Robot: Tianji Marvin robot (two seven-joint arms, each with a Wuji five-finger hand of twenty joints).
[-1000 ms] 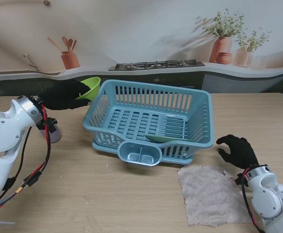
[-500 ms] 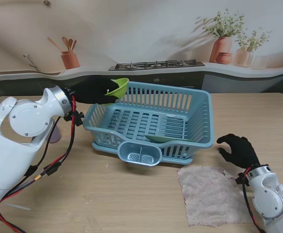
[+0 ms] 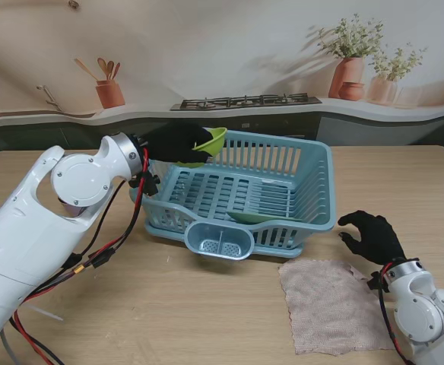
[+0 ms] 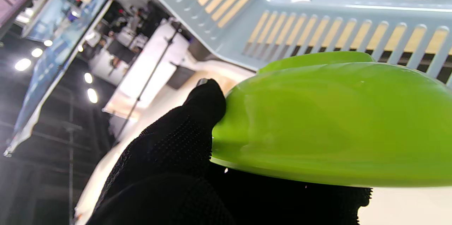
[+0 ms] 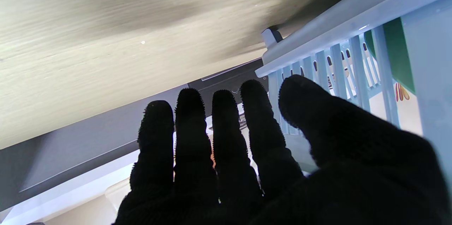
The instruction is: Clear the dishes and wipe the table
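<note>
Left hand point(image 3: 175, 142), black-gloved, is closed on a green bowl point(image 3: 210, 141), gripping it at the rim; the wrist view shows one finger point(image 4: 206, 99) pressed against the bowl's outer wall with the palm under its edge. The bowl is tilted, held in the air over the far left corner of the blue rack point(image 3: 313, 186), above the rack's rim and not touching it as far as the stand view shows. In the wrist view the bowl point(image 4: 328, 122) fills the foreground with the rack's slatted wall point(image 4: 317, 16) just beyond it. Inside the rack a green plate point(image 3: 261, 217) lies against the near wall, toward the right. A small cutlery cup point(image 3: 219, 241) hangs on the outside of the rack's near wall. The rack stands on a wooden table point(image 3: 131, 304). Right hand point(image 3: 372, 236) holds nothing: fingers spread and slightly curled, held above the table beside the rack's near right corner, not touching the table. Its wrist view shows the fingers point(image 5: 190, 129) extended side by side, the thumb apart, and the rack's bars point(image 5: 346, 66) close by. A pinkish cloth point(image 3: 330, 304) lies flat on the table nearer to me than the rack, just left of the right forearm, untouched by either hand.
</note>
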